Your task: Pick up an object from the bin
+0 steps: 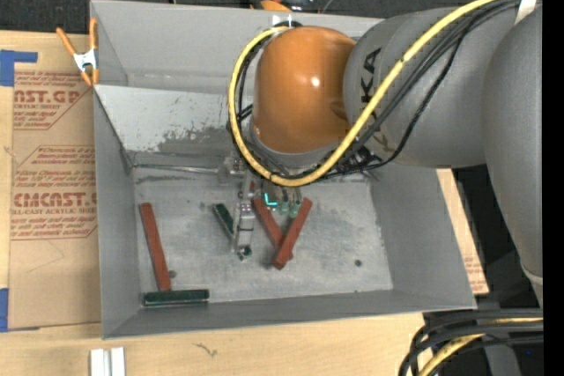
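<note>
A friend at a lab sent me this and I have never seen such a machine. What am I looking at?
One camera looks down from above, slightly from the side. The thick grey tube coming in from the right is a robot arm. The orange dome is a cover on its wrist. Below it the gripper hangs low over the middle of a grey metal bin. Beside the gripper lie two reddish-brown sticks forming a V, and a small dark green piece. Further left are another reddish stick and a dark bar. I cannot tell whether anything is held.
</note>
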`<state>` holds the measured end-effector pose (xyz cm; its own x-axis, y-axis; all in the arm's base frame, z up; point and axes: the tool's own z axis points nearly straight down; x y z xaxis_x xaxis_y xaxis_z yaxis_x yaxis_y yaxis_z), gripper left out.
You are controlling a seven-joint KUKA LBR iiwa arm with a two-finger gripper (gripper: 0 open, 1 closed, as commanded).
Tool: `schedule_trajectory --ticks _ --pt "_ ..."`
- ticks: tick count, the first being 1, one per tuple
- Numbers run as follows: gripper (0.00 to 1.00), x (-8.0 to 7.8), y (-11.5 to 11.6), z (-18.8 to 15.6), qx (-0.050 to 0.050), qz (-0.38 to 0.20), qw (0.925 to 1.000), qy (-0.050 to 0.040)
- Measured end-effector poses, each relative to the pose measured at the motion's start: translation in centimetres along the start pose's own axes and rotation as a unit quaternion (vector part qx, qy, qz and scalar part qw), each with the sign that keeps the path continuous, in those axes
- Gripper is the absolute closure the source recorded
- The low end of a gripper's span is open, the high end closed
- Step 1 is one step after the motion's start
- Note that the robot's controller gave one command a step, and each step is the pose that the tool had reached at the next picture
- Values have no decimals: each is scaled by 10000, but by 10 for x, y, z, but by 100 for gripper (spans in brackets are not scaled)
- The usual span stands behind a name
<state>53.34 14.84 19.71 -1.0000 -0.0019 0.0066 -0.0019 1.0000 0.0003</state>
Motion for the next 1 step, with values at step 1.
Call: schedule_trajectory --ticks 1 --pt "0 15 -52 128 7 -188 9998 -14"
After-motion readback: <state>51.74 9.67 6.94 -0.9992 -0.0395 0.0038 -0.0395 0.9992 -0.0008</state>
